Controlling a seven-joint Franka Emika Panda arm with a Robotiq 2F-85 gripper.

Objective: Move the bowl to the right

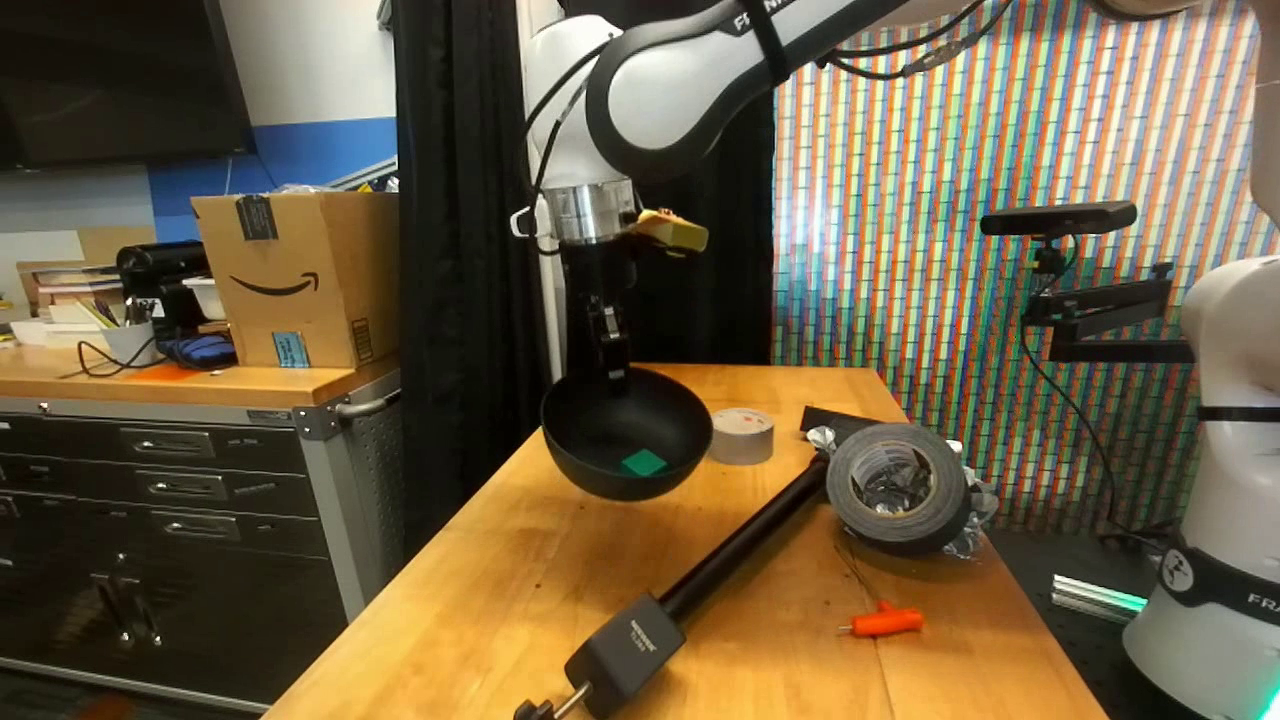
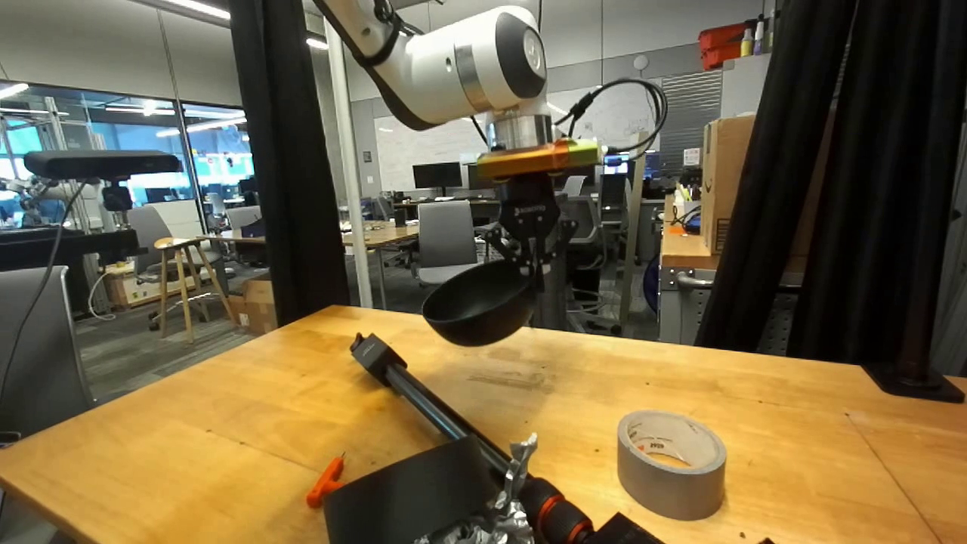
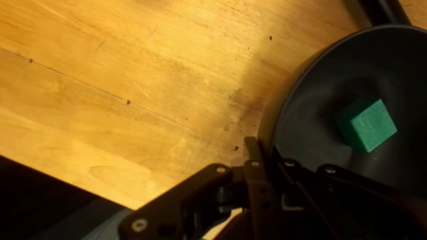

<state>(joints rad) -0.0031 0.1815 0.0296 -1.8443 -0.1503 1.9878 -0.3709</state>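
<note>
The round black bowl (image 1: 625, 425) is held above the wooden table and looks tilted. It also shows in an exterior view (image 2: 480, 302) and at the right of the wrist view (image 3: 310, 110). A green block (image 1: 643, 463) lies inside it; the block shows clearly in the wrist view (image 3: 372, 126). My gripper (image 1: 617, 372) is shut on the bowl's rim, with one finger outside the wall and one inside. The gripper shows in an exterior view (image 2: 535, 273) and at the bottom of the wrist view (image 3: 265, 151). The inner fingertip is dark and hard to see.
A grey tape roll (image 2: 671, 472) stands on the table (image 1: 760, 660). A long black bar (image 1: 745, 540) lies across it, with a larger dark tape roll (image 1: 897, 488) and crumpled foil at its end. An orange-handled tool (image 1: 885, 622) lies near the table's edge.
</note>
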